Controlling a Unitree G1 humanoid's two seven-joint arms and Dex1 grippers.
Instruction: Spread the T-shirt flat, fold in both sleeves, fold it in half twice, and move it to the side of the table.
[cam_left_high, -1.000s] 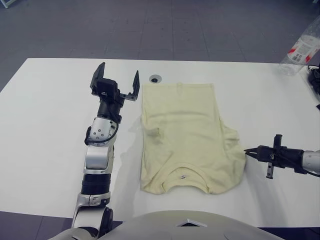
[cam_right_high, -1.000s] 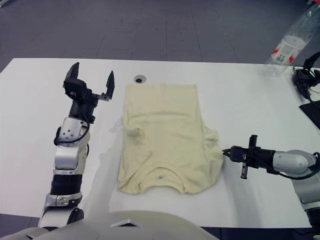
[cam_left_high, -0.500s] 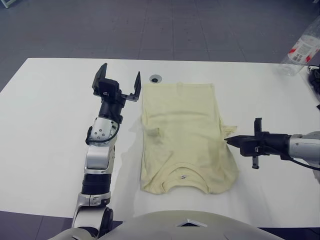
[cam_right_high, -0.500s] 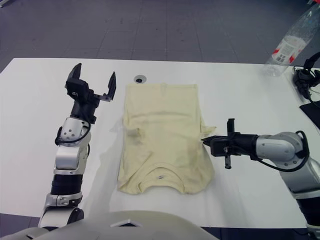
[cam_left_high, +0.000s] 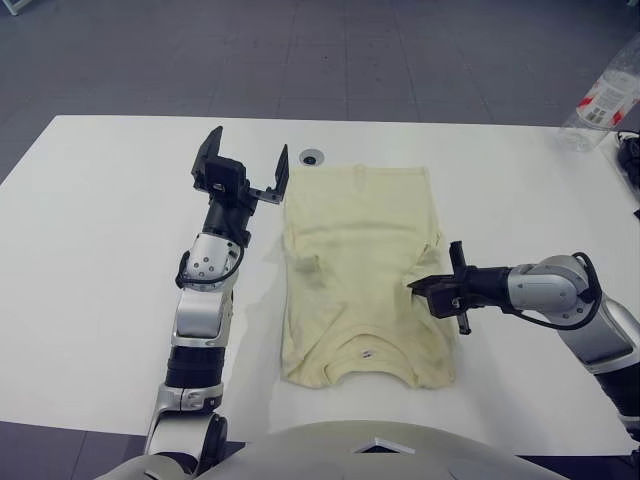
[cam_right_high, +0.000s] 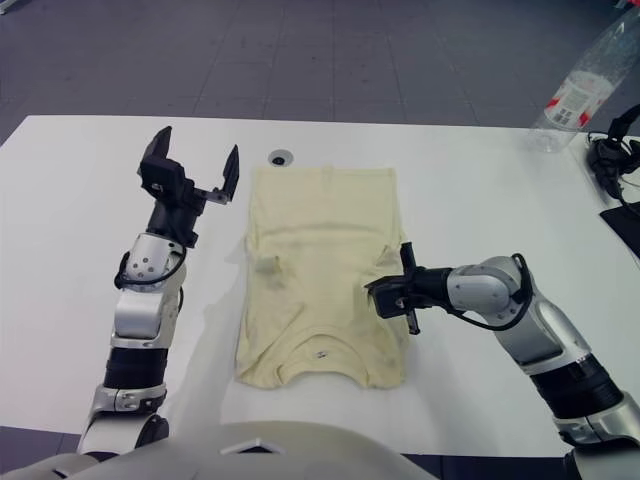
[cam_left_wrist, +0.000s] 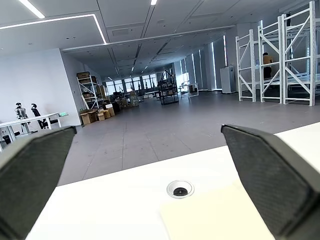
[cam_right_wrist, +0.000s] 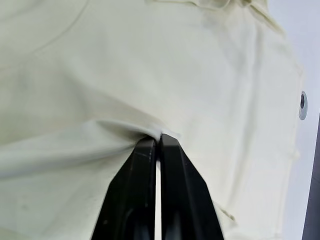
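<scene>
Right hand (cam_left_high: 415, 288) has travelled left from the bare counter onto the pale yellow cotton T-shirt (cam_left_high: 355, 240), dragging the right sleeve inward; that edge now lies folded over the body. Left hand (cam_left_high: 247, 155) has edged slightly nearer the shirt's far left corner, fingers spread wide and raised above the white counter (cam_left_high: 90, 250).

Shirt lies mid-counter, collar toward the near edge.

Handling, as judged: light, limp cloth, prone to drag and wrinkle. Best pinched at hems or sleeve seams and kept low.

Right wrist view settles what the head views leave doubtful: the fingers are closed together with a small ridge of fabric at their tips. Left wrist view frames the round metal grommet (cam_left_wrist: 180, 189) and the shirt's corner between its fingers.
</scene>
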